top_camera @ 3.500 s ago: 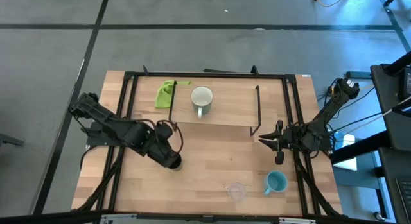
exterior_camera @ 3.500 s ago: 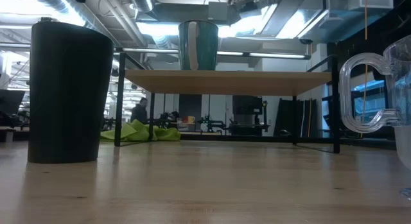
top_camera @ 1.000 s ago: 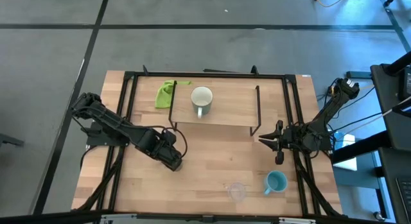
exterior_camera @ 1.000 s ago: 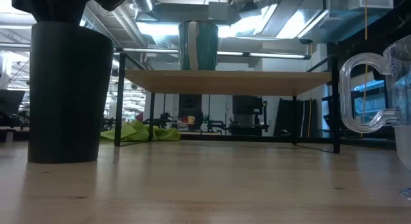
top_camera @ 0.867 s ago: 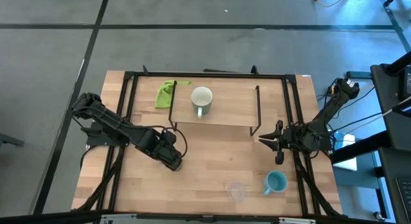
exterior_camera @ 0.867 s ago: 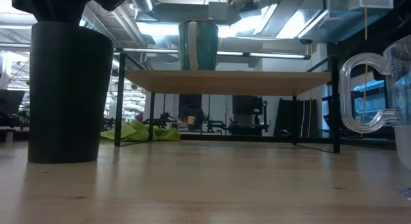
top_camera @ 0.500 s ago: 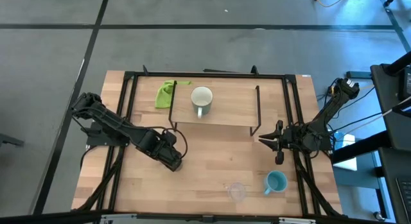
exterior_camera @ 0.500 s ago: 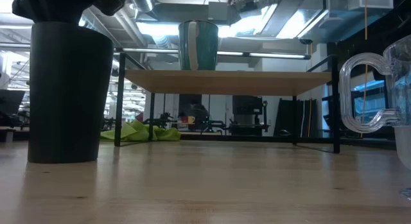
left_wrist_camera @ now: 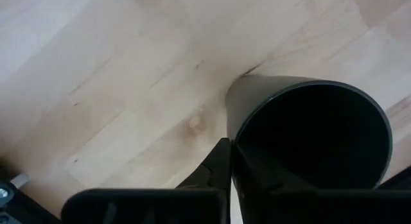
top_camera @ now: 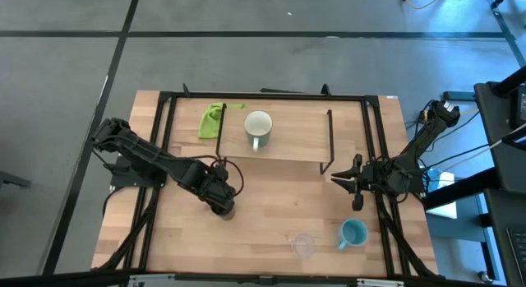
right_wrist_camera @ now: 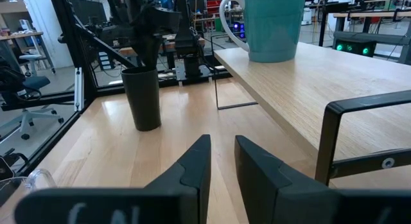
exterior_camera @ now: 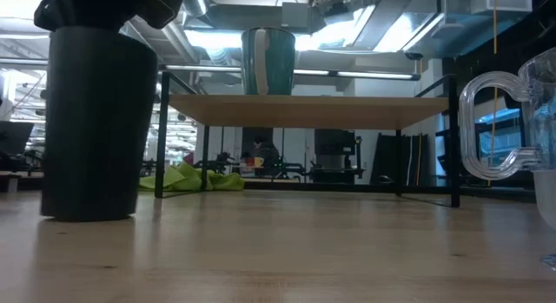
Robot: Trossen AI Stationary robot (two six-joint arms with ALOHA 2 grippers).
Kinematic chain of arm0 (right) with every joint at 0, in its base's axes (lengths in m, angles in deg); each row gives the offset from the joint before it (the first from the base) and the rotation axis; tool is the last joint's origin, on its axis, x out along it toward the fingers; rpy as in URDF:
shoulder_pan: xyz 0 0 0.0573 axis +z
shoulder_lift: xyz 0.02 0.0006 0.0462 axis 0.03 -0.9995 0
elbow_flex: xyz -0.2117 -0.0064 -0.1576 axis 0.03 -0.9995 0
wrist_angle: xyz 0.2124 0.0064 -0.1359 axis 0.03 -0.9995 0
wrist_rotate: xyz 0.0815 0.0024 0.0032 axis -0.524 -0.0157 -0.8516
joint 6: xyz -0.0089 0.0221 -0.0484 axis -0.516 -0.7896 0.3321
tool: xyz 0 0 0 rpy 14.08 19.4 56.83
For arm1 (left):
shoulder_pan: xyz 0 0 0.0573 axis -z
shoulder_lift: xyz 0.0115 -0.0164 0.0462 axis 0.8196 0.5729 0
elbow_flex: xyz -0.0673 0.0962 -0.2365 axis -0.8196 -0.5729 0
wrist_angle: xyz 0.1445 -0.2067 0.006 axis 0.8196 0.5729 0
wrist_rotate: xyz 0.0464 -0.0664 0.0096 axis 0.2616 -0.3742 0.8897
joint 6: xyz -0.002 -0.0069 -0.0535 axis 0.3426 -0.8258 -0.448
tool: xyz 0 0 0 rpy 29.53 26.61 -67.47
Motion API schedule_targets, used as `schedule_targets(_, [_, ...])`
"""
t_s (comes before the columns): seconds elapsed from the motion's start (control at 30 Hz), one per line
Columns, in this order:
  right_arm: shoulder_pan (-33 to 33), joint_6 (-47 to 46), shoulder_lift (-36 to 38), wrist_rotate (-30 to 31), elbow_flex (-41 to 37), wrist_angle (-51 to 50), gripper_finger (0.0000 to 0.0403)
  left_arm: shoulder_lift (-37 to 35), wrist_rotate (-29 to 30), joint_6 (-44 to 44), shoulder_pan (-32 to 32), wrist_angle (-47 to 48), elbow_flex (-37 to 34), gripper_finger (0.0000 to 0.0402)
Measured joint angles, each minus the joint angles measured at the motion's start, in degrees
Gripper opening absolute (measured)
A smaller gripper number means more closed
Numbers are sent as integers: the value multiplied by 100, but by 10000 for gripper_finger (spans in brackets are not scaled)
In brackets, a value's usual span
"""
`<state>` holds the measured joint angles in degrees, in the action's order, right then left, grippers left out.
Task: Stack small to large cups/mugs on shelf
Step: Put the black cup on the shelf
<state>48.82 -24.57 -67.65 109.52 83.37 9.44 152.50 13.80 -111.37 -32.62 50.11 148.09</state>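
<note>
The black cup (top_camera: 225, 208) stands on the wooden table (top_camera: 271, 238) near its left middle, in front of the shelf (top_camera: 296, 143). My left gripper (top_camera: 220, 201) is over it from above, shut on its rim. A white handled mug (top_camera: 258, 127) stands upright on the shelf. The light blue mug (top_camera: 353, 233) and the clear cup (top_camera: 303, 245) stand near the table's front right. My right gripper (top_camera: 355, 188) waits by the shelf's right leg, its fingers a little apart with nothing between them. My left gripper pinches the black cup's rim (left_wrist_camera: 236, 142) on the side nearest the arm. One finger (left_wrist_camera: 218, 167) lies outside the wall and the other reaches down inside the cup. The fingers come from above, pointing down. The cup's bottom (exterior_camera: 87, 214) is on the table, nearly upright.
A green cloth (top_camera: 212, 120) lies at the shelf's far left end. The shelf's thin black legs (top_camera: 330, 143) and the table's black frame (top_camera: 168, 114) stand close by. Bare table shows between the black cup and the clear cup.
My left gripper has come down and shut on the black cup's rim. The cup has shifted a little with it, its top leaning slightly, with its bottom still on the table.
</note>
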Motion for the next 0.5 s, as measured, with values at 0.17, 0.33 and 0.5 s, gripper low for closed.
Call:
schedule_targets(0.17, [-2,1,-1,0,0,2,72,-149,-174,221,-201,276,279,3])
schedule_targets(0.33, [-2,2,-1,0,-2,0,72,-293,185,493,-589,1295,1244,2])
schedule_targets(0.5, [-2,1,-1,0,-2,0,72,-304,696,1053,-1166,2320,2464,1])
